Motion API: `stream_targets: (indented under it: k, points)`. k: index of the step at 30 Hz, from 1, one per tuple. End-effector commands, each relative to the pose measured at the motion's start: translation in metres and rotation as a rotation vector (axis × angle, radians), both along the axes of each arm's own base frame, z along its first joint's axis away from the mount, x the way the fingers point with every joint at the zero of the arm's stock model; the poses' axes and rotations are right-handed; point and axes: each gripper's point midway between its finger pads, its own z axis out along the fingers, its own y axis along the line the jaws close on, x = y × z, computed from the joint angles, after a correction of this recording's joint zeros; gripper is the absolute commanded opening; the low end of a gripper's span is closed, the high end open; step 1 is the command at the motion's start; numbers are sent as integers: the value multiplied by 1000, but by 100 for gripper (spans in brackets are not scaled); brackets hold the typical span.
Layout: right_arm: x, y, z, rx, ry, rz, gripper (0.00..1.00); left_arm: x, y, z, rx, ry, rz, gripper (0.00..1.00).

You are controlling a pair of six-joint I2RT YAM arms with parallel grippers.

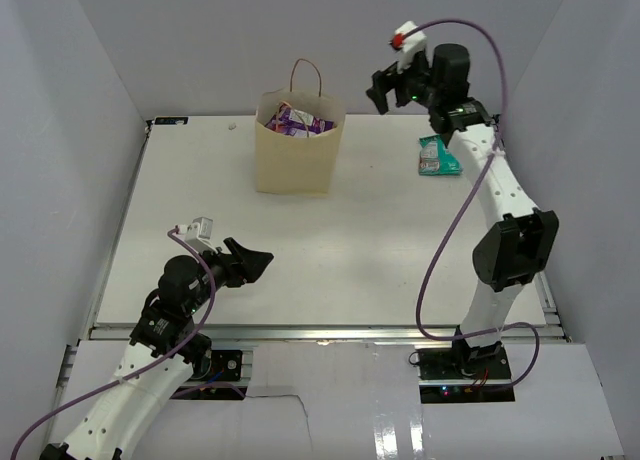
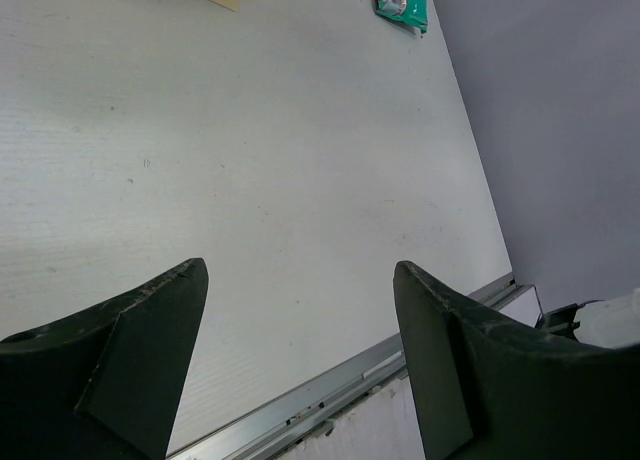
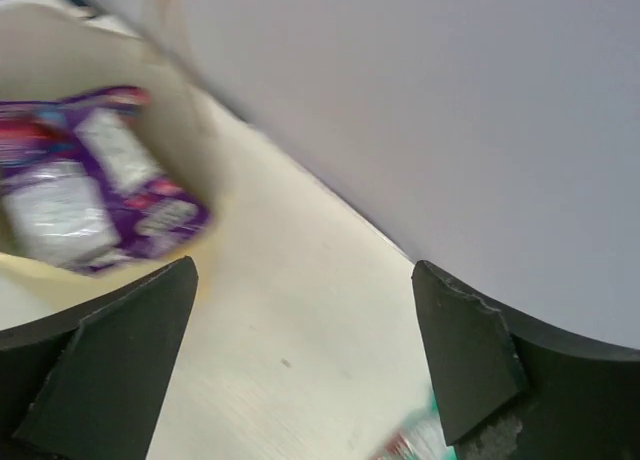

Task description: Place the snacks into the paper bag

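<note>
Now my right pincer (image 1: 385, 88) hangs high over the far side of the bench (image 1: 350, 250), jaws spread wide with nothing between them. From above it sits between the bag (image 1: 295, 160) and the teal pouch (image 1: 437, 156). The bag stands upright near the far edge, and purple packets (image 1: 298, 120) inside it show above its rim. The teal pouch lies flat on the bench to the right of the bag, well apart from it, just beside my right arm. My left pincer (image 1: 250, 260) is well above the near left part of the bench, likewise agape and empty, pointing right.
</note>
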Motion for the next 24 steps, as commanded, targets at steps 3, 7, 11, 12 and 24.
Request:
stream_targets:
  k: [3, 7, 11, 12, 24]
  points:
    - [39, -159, -82, 51, 243, -601, 93, 2, -1, 12, -12, -45, -2, 86]
    - [54, -233, -156, 55, 459, -872, 90, 5, -4, 7, -11, -29, -13, 86]
    - [72, -278, -191, 102, 529, -884, 90, 7, -9, -2, -5, 17, -29, 86]
    - [76, -281, -213, 96, 567, -875, 90, 7, -10, -2, -9, 22, -32, 86]
    - [100, -262, -294, 128, 706, -699, 92, 9, -7, 1, -58, 47, 16, 86]
